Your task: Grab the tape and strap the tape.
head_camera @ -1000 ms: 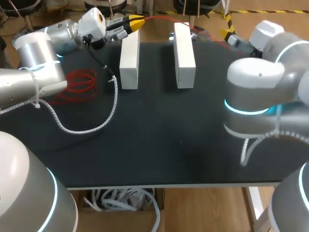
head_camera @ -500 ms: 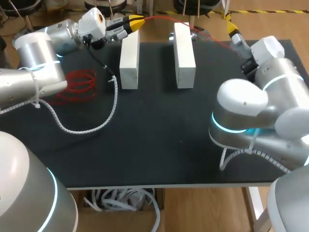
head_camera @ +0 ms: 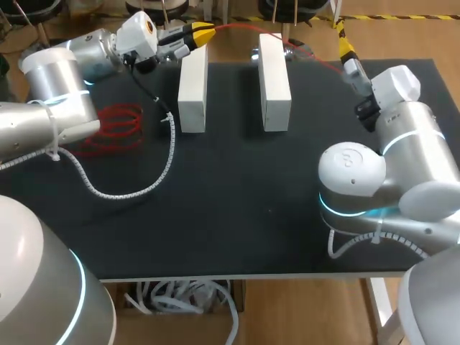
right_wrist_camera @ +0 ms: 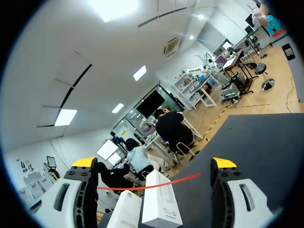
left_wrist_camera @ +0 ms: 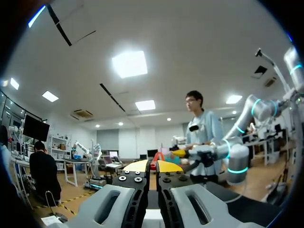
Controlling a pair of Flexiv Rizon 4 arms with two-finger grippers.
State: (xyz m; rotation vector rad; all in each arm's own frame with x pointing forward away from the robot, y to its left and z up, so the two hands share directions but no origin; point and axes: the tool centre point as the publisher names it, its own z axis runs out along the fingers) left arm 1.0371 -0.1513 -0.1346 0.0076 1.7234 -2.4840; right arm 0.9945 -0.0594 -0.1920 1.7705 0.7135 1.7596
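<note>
The left gripper (head_camera: 198, 33) (left_wrist_camera: 153, 166) sits at the far edge of the black table (head_camera: 237, 208), just past the far end of the left of 2 white blocks (head_camera: 192, 86). Its yellow tips are pressed nearly together, clamped on the end of the red tape (head_camera: 237, 27) (right_wrist_camera: 152, 184), and a bit of red shows between them in the left wrist view. From there the tape stretches as a thin line above the far end of the second white block (head_camera: 274, 72) toward the right gripper (head_camera: 348, 52) (right_wrist_camera: 153, 164), which is at the table's far right edge. That gripper's fingers are spread wide with nothing held. In the right wrist view the tape crosses the gap ahead of them, with both blocks below it. A loose red coil (head_camera: 118, 123) lies on the table near the left arm, well apart from the blocks.
</note>
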